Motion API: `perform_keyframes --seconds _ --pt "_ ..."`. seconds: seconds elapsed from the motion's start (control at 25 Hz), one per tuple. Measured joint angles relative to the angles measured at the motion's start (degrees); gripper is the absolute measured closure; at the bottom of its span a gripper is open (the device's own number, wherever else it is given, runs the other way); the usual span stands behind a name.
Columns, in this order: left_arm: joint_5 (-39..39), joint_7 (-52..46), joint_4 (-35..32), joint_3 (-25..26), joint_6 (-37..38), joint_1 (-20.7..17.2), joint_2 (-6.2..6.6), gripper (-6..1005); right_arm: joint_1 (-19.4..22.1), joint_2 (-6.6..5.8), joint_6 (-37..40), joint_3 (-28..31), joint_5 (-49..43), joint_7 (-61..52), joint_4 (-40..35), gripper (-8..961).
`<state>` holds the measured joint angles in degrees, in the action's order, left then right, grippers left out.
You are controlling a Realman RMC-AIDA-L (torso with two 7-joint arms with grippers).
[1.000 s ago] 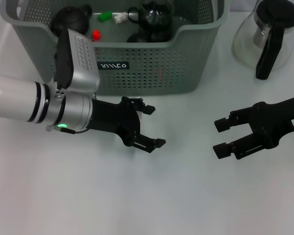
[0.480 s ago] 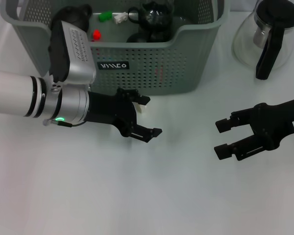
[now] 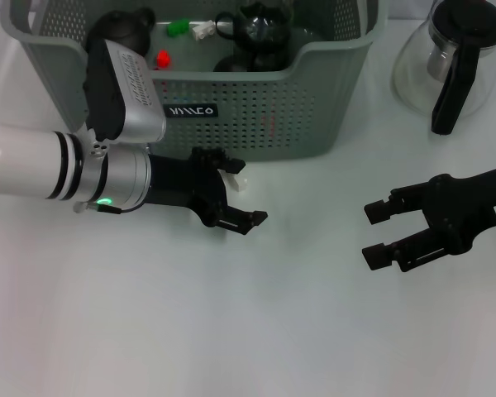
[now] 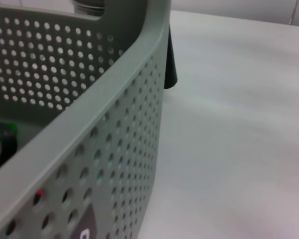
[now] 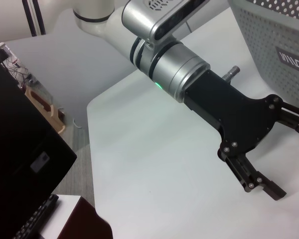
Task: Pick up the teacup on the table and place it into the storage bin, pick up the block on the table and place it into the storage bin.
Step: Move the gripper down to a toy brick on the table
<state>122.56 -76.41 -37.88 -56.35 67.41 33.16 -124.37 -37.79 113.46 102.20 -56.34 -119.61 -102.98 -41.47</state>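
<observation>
The storage bin [image 3: 256,107] stands at the back of the table, and its perforated wall [image 4: 114,149] fills the left half of the left wrist view. Inside it lie a dark glass cup with a black handle [image 3: 260,29] and small red [image 3: 162,59], green [image 3: 178,27] and white [image 3: 203,30] blocks. No teacup shows on the table. A small white block [image 3: 237,184] lies on the table just in front of the bin. My left gripper [image 3: 248,194] is open, low over the table, with that block between its fingers near the far one. My right gripper [image 3: 379,231] hangs open and empty at the right.
A glass coffee pot [image 3: 455,58] with a black handle stands at the back right beside the bin. A black teapot [image 3: 120,29] lies in the bin's left corner. Bare white table stretches across the front. The right wrist view shows my left gripper [image 5: 294,159] and the table's edge.
My left gripper has drawn back toward the left and nearer the bin. The white block, hidden under its far finger before, now shows between the fingers. The right arm has not moved.
</observation>
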Motion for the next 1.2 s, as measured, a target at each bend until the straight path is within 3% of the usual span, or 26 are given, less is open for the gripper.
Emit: perform_keyframes --seconds 0.76,1.2 --pt "0.1 0.4 1.2 -0.8 -0.9 0.8 -0.08 88 0.0 -0.09 -0.3 -0.1 0.0 0.1 0.2 12" --pt "0.2 0.5 -0.9 -0.4 4.4 0.2 0.26 91 0.0 -0.15 -0.4 -0.1 0.0 0.1 -0.1 12"
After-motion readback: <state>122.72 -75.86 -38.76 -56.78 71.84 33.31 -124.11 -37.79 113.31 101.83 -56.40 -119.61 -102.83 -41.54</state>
